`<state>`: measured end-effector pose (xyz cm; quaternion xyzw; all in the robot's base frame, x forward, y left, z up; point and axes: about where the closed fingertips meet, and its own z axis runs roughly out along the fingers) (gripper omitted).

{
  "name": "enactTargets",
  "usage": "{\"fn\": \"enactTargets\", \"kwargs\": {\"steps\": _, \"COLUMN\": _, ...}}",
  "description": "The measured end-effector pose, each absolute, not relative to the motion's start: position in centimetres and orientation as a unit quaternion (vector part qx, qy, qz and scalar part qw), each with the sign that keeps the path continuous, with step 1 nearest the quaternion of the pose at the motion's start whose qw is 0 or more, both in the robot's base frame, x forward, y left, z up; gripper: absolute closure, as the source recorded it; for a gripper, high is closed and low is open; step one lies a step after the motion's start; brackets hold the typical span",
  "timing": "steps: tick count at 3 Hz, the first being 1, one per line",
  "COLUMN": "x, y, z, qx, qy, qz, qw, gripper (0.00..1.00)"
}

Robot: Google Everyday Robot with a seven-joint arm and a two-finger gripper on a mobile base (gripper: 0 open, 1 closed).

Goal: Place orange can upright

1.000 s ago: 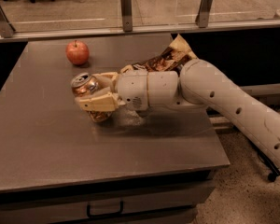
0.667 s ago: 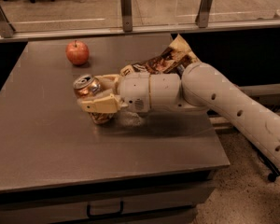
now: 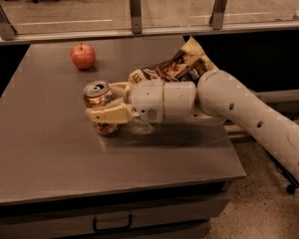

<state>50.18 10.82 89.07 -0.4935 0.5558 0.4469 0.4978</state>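
Note:
The orange can (image 3: 98,99) stands nearly upright on the grey table (image 3: 50,158), left of centre, silver lid with pull tab facing up. Its base touches or sits just at the table top. My gripper (image 3: 105,103) reaches in from the right and is opening around the can, one cream finger (image 3: 108,114) across its front and the other behind it. The white arm (image 3: 249,113) stretches away to the right edge of the view.
A round red apple (image 3: 83,56) sits at the back left of the table. A brown-and-cream snack bag (image 3: 177,66) lies behind my wrist. A glass railing with metal posts (image 3: 135,4) runs behind the table. The table's front edge has a drawer handle (image 3: 112,226) below it.
The can and gripper have barely moved. The can has tilted slightly closer to upright.

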Motion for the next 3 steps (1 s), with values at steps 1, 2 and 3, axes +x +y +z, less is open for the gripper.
{"fn": "enactTargets", "kwargs": {"steps": 1, "x": 50.2, "y": 10.8, "z": 89.1, "qx": -0.494, "qy": 0.556, "qz": 0.447, "qw": 0.498, "gripper": 0.13}}
{"fn": "enactTargets", "kwargs": {"steps": 2, "x": 48.8, "y": 8.8, "z": 89.4, "qx": -0.492, "qy": 0.58, "qz": 0.413, "qw": 0.501, "gripper": 0.0}}
{"fn": "enactTargets", "kwargs": {"steps": 3, "x": 45.4, "y": 4.6, "z": 91.0, "qx": -0.496, "qy": 0.61, "qz": 0.361, "qw": 0.501, "gripper": 0.0}}
